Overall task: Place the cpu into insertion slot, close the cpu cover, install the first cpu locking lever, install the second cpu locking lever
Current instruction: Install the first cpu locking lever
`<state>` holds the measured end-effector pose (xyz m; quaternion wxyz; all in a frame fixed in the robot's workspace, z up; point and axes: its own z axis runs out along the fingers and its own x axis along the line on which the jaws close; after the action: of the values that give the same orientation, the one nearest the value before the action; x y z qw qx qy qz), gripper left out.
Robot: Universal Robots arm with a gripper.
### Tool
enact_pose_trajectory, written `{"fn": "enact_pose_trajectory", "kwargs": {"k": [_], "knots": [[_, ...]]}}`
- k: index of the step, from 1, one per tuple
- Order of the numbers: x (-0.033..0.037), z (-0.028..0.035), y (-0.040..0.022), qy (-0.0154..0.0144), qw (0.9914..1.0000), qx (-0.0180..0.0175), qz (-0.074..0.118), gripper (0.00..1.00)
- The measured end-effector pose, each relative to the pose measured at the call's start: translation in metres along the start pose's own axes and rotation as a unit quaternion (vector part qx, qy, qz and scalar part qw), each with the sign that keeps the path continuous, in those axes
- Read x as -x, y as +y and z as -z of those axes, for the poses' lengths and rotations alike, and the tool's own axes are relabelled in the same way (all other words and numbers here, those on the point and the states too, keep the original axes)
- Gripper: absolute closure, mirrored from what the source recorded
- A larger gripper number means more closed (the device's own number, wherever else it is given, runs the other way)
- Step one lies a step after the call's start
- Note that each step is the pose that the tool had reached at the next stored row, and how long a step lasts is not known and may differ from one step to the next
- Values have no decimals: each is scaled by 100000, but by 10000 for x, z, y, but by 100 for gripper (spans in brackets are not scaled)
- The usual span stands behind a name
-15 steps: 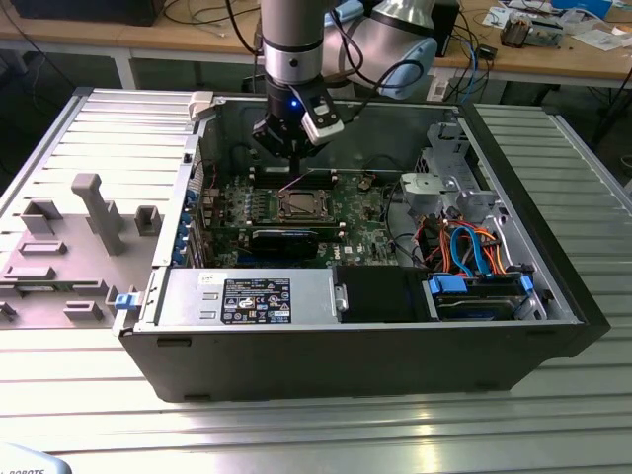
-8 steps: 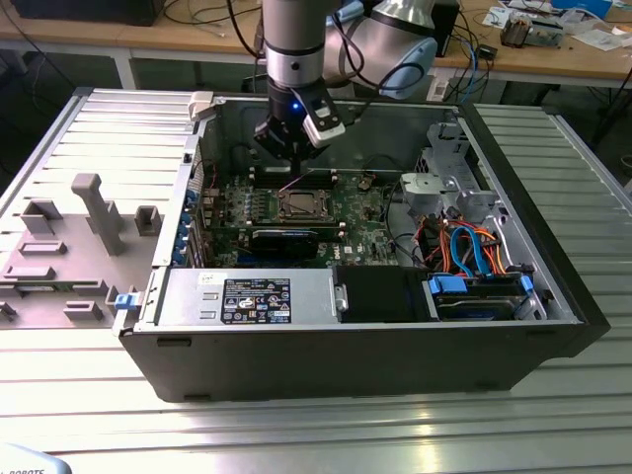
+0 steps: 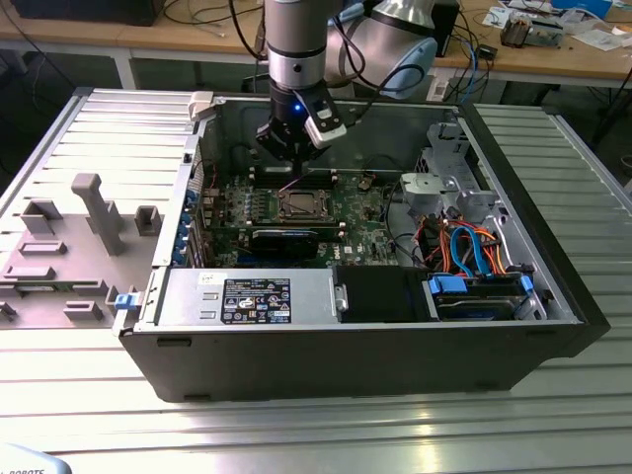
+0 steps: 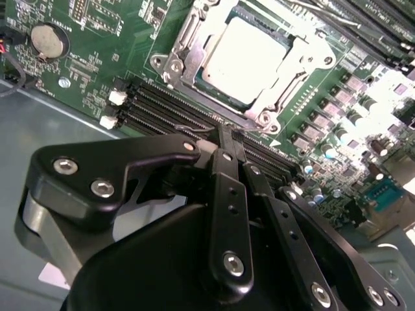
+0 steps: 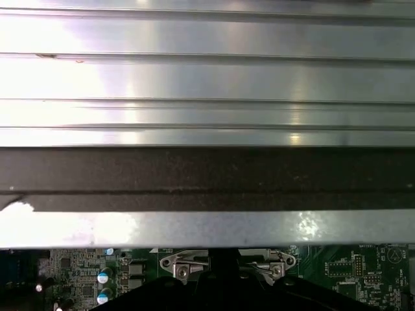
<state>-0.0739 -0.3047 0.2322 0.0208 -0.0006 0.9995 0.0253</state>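
1. Tool [image 4: 228, 146] hovers just above the socket edge, fingers pressed together, holding nothing; in the exterior view it hangs upper centre, inside the open case [image 3: 553, 326].
2. Cpu [image 4: 245, 57] sits in the slot [image 3: 299, 205], upper middle of the second wrist view. Cover [image 4: 194, 32] looks down around it.
3. We judge a lever step is in hand: we would press with the closed tip, slow and straight, and keep off the memory slots [image 4: 168, 103] beside it.
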Motion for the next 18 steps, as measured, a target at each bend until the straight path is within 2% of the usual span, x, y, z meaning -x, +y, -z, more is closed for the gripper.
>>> {"fn": "enact_pose_trajectory", "kwargs": {"k": [9,18], "knots": [[37,-57,6,3,100000,-10,3,89],[107,-131,18,1,100000,-6,3,89]]}}
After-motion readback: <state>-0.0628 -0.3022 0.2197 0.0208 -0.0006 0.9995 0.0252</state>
